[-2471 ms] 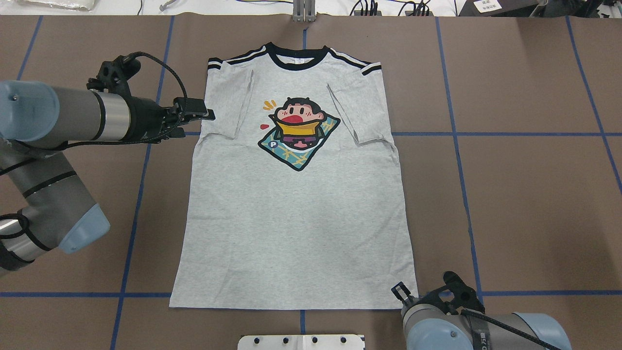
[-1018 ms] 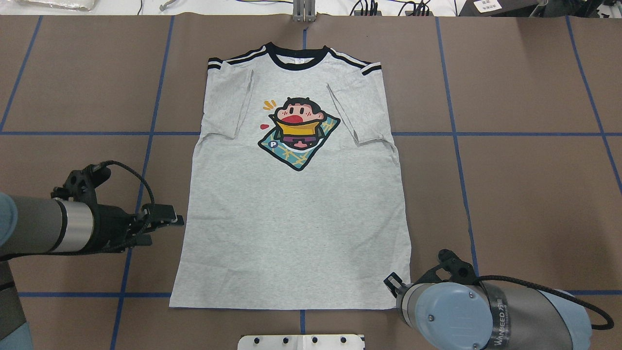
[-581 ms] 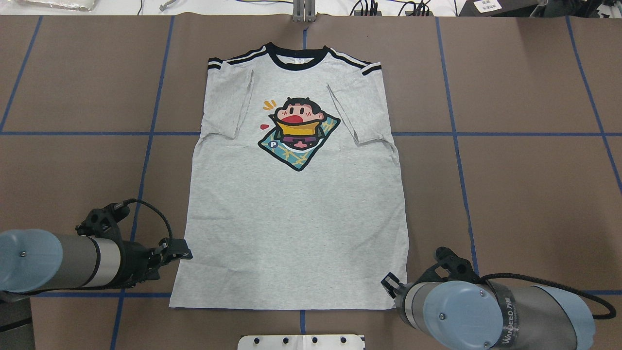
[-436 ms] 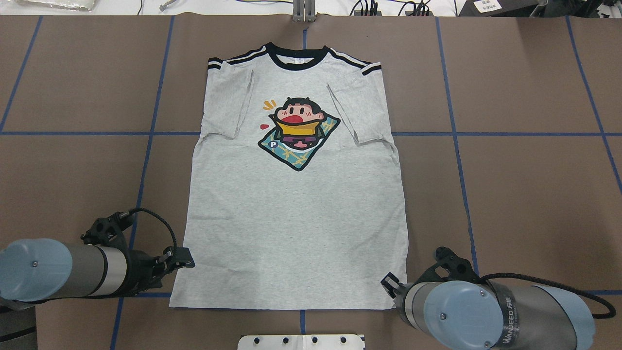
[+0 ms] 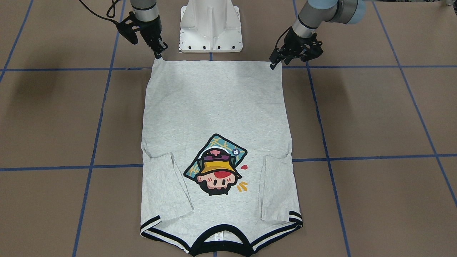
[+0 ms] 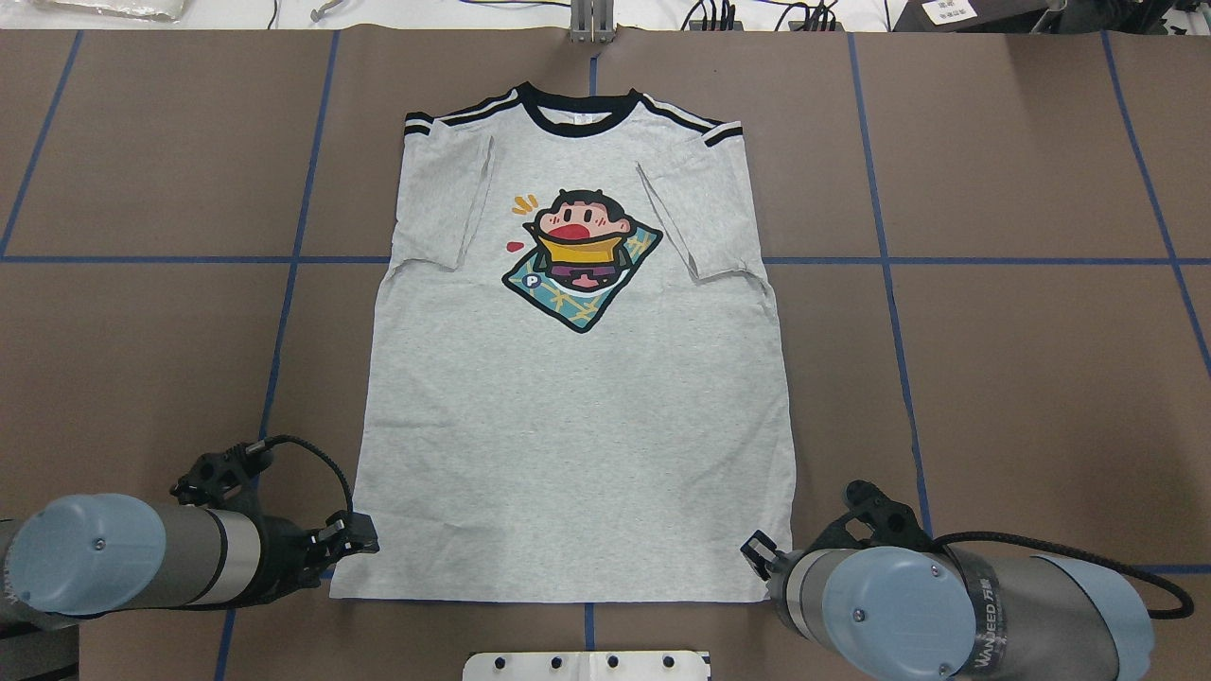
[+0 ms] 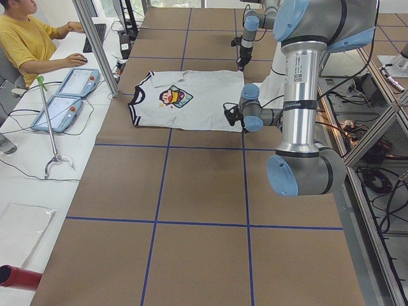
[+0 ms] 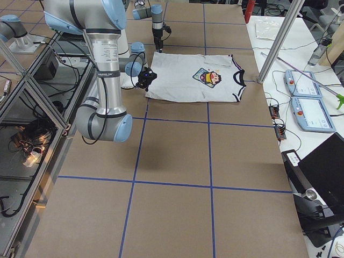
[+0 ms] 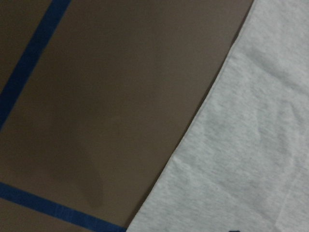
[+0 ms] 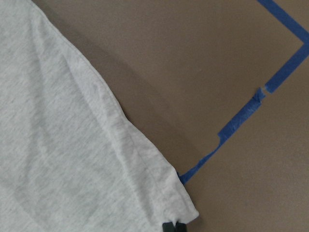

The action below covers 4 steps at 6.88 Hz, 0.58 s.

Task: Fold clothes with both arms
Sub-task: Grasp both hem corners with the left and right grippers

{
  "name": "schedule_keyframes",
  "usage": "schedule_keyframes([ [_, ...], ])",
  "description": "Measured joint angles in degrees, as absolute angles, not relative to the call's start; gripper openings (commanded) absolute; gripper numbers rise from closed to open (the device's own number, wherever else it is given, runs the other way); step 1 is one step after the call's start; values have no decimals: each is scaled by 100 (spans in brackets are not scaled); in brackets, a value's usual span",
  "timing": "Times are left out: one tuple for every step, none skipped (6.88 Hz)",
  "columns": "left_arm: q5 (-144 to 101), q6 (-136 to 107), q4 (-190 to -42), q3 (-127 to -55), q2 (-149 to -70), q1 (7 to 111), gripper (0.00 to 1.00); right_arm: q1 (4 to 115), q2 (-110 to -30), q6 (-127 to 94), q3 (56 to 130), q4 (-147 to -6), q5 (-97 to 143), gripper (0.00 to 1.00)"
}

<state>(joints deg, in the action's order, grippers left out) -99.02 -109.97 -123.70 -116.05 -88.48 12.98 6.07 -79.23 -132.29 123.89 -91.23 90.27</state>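
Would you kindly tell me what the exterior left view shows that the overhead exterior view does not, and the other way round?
Exterior left only: a person in a yellow top at a side desk, two blue-edged handheld screens nearby. Overhead only: the sleeves, plainly folded in over the front. Both: the grey T-shirt flat, print up, on the brown table, the left gripper and right gripper at its hem corners.

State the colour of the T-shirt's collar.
The collar of the grey T-shirt is black; it shows best in the exterior front-facing view.
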Motion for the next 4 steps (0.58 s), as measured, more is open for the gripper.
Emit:
schedule_keyframes([
  [-9898, -10999, -12333, -11600, -8848, 1243, 69, 603, -7918, -13228, 12386, -9123, 9025, 0],
  [-9897, -11000, -12320, -11593, -8842, 1202, 66, 601, -7916, -13228, 12382, -9123, 9021, 0],
  [-9897, -10999, -12316, -11586, -8835, 1162, 64, 601, -7916, -13228, 12372, -9123, 9017, 0],
  [-9897, -11001, -12312, -11580, -8827, 1137, 60, 603, -7913, -13229, 12361, -9123, 9012, 0],
])
